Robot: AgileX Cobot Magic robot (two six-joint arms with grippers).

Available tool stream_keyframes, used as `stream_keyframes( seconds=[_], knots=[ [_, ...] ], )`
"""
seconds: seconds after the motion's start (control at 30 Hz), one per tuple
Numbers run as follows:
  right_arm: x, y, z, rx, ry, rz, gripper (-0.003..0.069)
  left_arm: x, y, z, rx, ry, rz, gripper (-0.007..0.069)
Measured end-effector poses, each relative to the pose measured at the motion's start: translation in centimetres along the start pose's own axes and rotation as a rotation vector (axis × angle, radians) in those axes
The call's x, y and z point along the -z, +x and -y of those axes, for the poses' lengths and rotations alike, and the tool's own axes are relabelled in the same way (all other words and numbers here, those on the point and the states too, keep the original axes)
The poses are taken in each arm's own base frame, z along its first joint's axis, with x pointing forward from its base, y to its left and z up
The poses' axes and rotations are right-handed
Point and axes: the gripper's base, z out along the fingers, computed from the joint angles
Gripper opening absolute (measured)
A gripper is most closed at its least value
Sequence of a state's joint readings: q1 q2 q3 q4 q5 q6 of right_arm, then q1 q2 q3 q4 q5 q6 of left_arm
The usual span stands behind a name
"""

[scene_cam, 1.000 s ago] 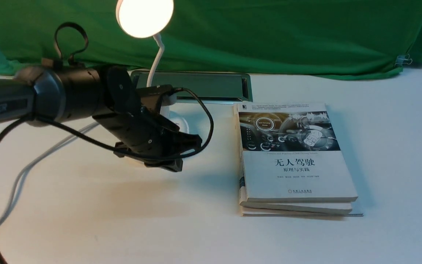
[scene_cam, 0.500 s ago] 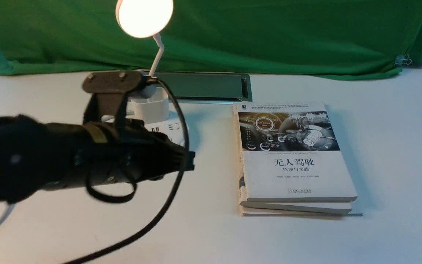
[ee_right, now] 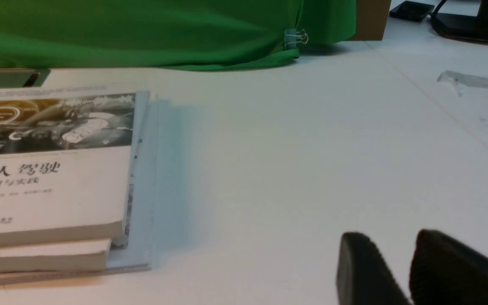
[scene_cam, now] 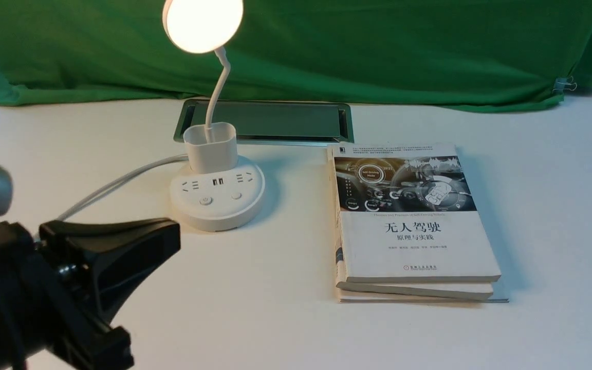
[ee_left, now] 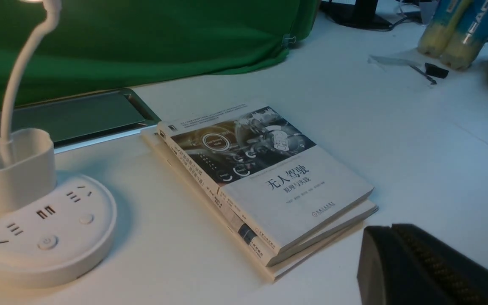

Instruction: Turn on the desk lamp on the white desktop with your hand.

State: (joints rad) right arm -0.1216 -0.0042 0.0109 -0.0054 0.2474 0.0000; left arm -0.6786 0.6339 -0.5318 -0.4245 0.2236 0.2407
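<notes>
The desk lamp is standing on the white desktop, toward the back and a little left of the middle, just in front of the metal-framed cable hatch. Its round head is glowing with a warm light high above the base. The thin neck is rising in a curve out of the cup holder. The base is showing its sockets and two buttons toward the front, and nothing is touching them. A white cord is running from the base toward the left side of the desk.

The left gripper is hanging high above the desk at the near left corner of the front view, well apart from the lamp, with its narrow end pointing toward the base. Its jaws are pressing together and are holding nothing.

The right gripper is appearing only in its own wrist view, low over bare desktop near the books. Its two fingers are standing a narrow gap apart, and nothing is lying between them.

The books are lying flat in a small stack to the right of the lamp, near it but not touching it. A green cloth is covering the back of the desk, and a binder clip is hanging on its right end.
</notes>
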Motion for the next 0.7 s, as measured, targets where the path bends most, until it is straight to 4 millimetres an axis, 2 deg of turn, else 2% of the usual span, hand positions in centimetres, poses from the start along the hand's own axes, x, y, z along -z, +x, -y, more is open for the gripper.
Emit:
stream_keyframes(
  seconds=[0.5, 0.63, 0.7],
  knots=[
    [0.0, 0.0, 0.0, 0.000, 0.000, 0.000, 0.0240, 0.7, 0.4, 0.0, -0.005, 0.003, 0.017, 0.0021],
    [0.0, 0.0, 0.0, 0.000, 0.000, 0.000, 0.0240, 1.8, 1.4, -0.7, -0.003, -0.046, 0.057, 0.0021],
    [0.0, 0.0, 0.0, 0.000, 0.000, 0.000, 0.0240, 2.8, 2.6, -1.6, -0.025, -0.123, 0.101, 0.0021]
  ],
)
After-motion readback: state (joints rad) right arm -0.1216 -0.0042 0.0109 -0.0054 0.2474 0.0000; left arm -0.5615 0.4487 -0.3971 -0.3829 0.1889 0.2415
